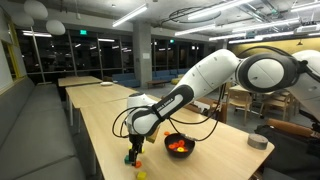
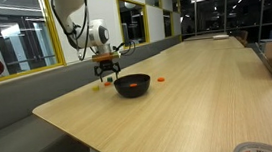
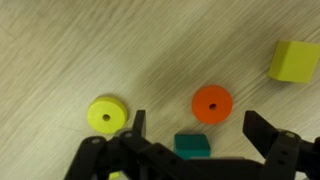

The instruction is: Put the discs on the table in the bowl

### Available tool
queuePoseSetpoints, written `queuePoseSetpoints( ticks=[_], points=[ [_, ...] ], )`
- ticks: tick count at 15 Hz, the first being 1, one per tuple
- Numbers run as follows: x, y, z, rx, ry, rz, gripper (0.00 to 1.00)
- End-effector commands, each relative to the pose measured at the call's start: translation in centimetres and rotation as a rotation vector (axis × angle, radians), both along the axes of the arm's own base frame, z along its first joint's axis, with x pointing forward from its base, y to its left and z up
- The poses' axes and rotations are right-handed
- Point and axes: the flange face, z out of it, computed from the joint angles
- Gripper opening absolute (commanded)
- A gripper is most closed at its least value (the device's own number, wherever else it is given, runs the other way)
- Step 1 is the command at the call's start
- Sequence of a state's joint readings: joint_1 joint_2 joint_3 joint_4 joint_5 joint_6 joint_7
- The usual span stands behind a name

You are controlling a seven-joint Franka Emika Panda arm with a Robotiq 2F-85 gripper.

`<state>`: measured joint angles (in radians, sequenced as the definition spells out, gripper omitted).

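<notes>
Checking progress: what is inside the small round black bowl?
Orange-red pieces lie inside the small round black bowl; how many, and whether discs, is too small to tell. From the side in an exterior view, its wall hides some of the contents.

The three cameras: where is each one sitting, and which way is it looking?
Exterior view: by the table, looking along it past the bowl; the white arm shows.
Exterior view: low at the table's edge, looking across it toward the bowl; the arm's end shows.
Wrist view: straight down on an orange disc; open jaws show.
Both exterior views share bowl and arm.
</notes>
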<state>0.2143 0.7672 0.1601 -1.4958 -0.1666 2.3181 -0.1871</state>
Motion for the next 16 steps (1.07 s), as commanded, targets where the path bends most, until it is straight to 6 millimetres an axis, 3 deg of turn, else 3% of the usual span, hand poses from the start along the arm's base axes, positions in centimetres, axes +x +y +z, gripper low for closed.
queuePoseSetpoints(
  ticks=[1,16],
  points=[
    [0.42,1.41,-0.55,0.025,-0.018,0.004,1.0],
    [-0.44,1.1,-1.12,0.022,0.011,0.003,1.0]
  ],
)
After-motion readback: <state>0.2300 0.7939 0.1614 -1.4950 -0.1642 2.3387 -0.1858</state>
